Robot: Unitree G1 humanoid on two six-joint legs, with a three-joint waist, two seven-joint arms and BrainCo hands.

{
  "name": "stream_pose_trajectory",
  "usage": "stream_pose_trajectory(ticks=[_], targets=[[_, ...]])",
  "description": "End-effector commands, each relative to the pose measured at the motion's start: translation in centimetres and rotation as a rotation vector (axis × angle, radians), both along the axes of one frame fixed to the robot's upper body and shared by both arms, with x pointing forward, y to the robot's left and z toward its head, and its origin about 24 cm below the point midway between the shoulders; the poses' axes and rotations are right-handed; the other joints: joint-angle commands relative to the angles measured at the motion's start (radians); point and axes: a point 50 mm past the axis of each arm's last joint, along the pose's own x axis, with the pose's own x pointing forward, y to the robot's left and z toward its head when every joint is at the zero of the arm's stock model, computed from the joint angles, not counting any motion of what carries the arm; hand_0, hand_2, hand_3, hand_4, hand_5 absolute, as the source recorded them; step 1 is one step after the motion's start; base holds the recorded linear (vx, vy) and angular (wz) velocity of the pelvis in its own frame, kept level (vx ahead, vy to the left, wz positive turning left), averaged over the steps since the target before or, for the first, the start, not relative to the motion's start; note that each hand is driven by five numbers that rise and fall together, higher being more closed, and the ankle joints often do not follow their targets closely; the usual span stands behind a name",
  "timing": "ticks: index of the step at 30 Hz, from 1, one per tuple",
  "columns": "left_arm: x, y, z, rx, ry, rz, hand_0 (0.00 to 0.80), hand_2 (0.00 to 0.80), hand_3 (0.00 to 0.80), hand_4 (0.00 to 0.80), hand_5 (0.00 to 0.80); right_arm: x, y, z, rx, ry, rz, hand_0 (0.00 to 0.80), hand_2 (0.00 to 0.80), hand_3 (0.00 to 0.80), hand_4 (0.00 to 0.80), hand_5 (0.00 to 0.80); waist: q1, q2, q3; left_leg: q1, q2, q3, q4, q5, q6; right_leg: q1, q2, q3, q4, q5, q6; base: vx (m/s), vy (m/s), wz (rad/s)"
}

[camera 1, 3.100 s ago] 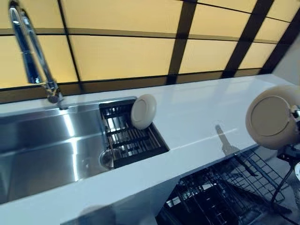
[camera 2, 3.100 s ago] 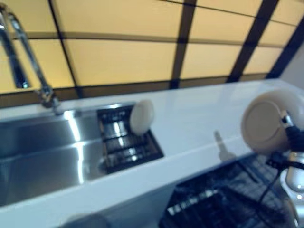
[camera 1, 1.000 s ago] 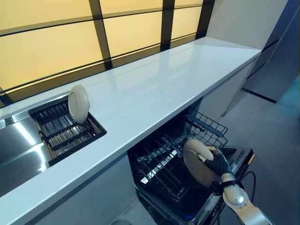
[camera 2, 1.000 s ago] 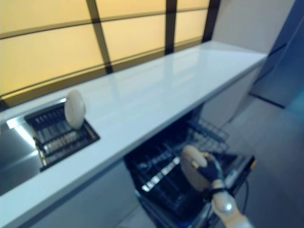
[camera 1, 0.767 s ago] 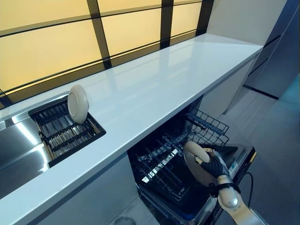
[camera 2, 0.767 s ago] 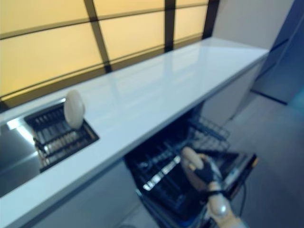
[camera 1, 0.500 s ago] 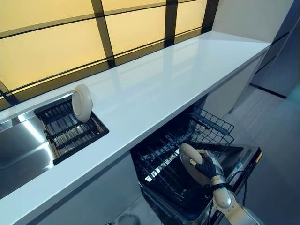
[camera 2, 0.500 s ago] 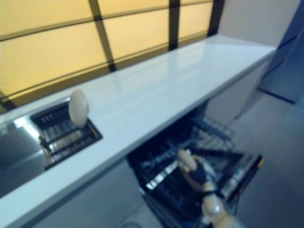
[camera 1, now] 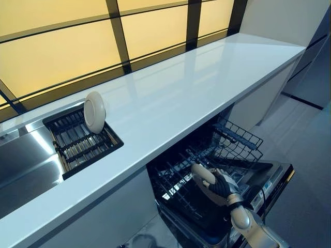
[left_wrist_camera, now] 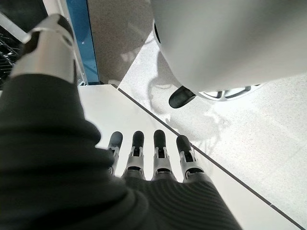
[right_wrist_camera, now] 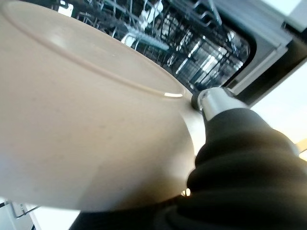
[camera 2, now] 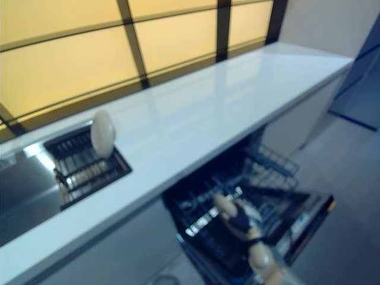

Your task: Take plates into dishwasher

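The right hand [camera 1: 223, 184] is curled round the edge of a cream plate [camera 1: 202, 178], with the thumb pressed on its face, and holds it low over the pulled-out dishwasher rack [camera 1: 207, 165]. The plate is tilted on its edge, just above the wires in the middle of the rack. So the step in hand looks like setting this plate down into the rack. Next, the hand probably needs to stand the plate up straight, slide its rim into a gap between two wire prongs, and only then let go, or the plate may tip over. A second cream plate [camera 1: 95, 112] stands on edge in the black drying rack [camera 1: 83, 144] set in the sink, by the white counter [camera 1: 181, 93]. It waits for its turn. The left hand [left_wrist_camera: 153, 158] hangs down by the floor with its fingers straight and together, holding nothing. From the wrist camera the plate fills most of the view, so the fingers behind it are hidden. It is hard to tell which slot the rim is over, or whether it touches the wires yet.
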Motion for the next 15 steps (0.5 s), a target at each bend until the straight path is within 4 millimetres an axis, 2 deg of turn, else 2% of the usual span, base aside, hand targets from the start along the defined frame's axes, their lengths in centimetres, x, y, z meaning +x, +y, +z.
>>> stream_pose_trajectory(ticks=[1,11,15], targets=[[2.5,0.5,0.9,0.034,-0.046,-0.055,0.0,0.0,0.0,0.0,0.0,1.4,1.5,3.1,-0.013,-0.156,0.078,0.8,0.8,0.8,0.8,0.8,0.031,-0.053,-0.015,-0.058,0.007,-0.002,0.068,-0.069,-0.028,-0.052,-0.033,0.03,0.08,-0.011,0.024,0.0,0.0,0.0],[2.9,0.5,1.0,0.044,-0.043,-0.086,0.0,0.0,0.0,0.0,0.0,2.0,1.3,1.5,-0.021,-0.107,0.02,0.8,0.8,0.8,0.8,0.8,0.046,-0.052,-0.003,-0.068,0.005,-0.016,0.075,-0.068,-0.03,-0.047,-0.037,0.02,0.08,-0.01,0.024,0.0,0.0,0.0],[2.9,0.5,1.0,0.045,-0.038,-0.106,0.0,0.0,0.0,0.0,0.0,2.3,1.3,-0.1,-0.023,-0.051,-0.02,0.8,0.8,0.8,0.8,0.8,0.057,-0.045,0.0,-0.074,0.0,-0.021,0.077,-0.067,-0.031,-0.044,-0.043,0.012,0.078,-0.01,0.024,0.019,-0.01,0.02]])
